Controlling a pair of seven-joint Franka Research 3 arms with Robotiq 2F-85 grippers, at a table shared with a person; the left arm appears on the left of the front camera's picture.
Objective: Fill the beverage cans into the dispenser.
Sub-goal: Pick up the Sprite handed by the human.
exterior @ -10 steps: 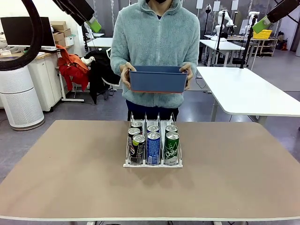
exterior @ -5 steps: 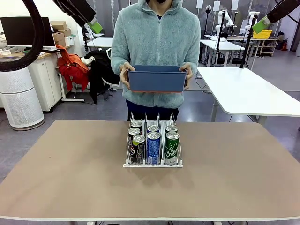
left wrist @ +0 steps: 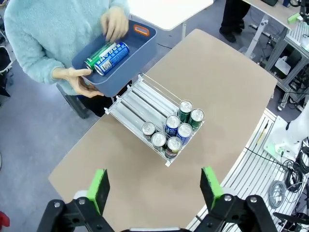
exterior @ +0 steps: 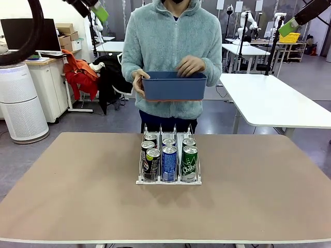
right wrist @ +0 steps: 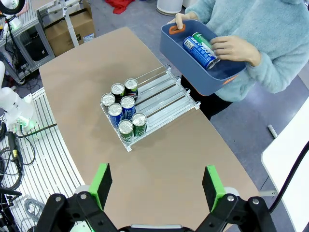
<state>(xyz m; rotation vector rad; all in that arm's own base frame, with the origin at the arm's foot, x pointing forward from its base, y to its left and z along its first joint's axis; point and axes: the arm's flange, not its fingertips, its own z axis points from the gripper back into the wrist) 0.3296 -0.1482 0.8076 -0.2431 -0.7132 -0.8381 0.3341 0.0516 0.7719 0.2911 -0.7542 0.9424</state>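
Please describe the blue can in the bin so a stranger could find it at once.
The person across the table holds a dark blue bin. Two cans lie on their sides inside it. Yours is the blue can with white lettering, beside a green can.

A person in a teal fleece holds a dark blue bin (exterior: 174, 89) beyond the table (exterior: 72, 199), one hand (exterior: 138, 82) at its end, the other hand (exterior: 190, 65) over its rim; seven beverage cans (exterior: 169, 161) stand in the dispenser (exterior: 140, 181).

left cans (exterior: 151, 164): black and green
middle cans (exterior: 169, 163): blue, white lettering
right cans (exterior: 189, 163): green, white script
bin (exterior: 174, 89): dark blue, orange handle
table (exterior: 77, 196): tan
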